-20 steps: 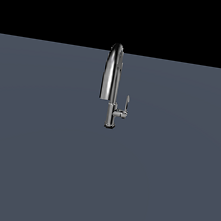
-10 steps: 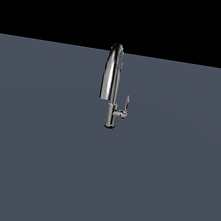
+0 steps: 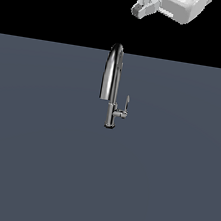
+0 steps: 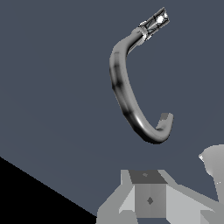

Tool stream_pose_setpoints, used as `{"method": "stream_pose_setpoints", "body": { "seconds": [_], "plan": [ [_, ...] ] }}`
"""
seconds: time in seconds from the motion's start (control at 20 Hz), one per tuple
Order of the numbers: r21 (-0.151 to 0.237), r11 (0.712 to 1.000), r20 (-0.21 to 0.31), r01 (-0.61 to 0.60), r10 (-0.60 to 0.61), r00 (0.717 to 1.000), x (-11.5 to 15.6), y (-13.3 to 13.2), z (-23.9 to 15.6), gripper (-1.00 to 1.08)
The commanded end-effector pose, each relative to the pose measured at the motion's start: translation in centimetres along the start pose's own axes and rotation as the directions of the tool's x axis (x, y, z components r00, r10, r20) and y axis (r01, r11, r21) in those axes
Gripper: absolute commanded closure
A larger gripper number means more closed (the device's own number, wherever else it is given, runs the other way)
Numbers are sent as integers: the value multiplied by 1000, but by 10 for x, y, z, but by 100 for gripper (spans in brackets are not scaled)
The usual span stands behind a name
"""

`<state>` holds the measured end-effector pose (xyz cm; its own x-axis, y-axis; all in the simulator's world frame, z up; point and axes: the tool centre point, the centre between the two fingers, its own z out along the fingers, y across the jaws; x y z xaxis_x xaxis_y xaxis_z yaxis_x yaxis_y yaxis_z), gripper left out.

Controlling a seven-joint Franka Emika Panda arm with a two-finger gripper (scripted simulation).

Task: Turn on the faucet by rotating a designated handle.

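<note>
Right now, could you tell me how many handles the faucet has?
1: the handle, an upright lever on a short stub on the exterior view's right of the faucet stem. The far side is hidden.

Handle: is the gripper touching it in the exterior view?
No, the gripper hangs well above the faucet, clear of the handle.

faucet (image 3: pixel 113 90) on floor (image 3: pixel 33 161), handle (image 3: pixel 126 106) exterior view's right

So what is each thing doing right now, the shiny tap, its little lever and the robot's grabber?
Tall chrome faucet with arched spout: upright on the grey surface, untouched.
Small thin chrome lever handle: pointing up beside the stem, nothing holding it.
Pale grey gripper: high above the faucet, touching nothing; open or shut unclear.
</note>
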<state>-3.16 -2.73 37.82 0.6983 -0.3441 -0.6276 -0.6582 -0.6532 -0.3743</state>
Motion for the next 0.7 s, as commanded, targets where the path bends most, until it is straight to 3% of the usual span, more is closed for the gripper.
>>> {"method": "stream_pose_setpoints", "body": {
  "seconds": [0.0, 0.35, 0.65],
  "plan": [
    [44, 998, 39, -45, 43, 998, 18, -1, 2, 108],
    [161, 969, 164, -186, 160, 973, 72, 2, 12, 108],
    [252, 911, 293, -327, 250, 923, 120, 9, 28, 108]
  ]
}}
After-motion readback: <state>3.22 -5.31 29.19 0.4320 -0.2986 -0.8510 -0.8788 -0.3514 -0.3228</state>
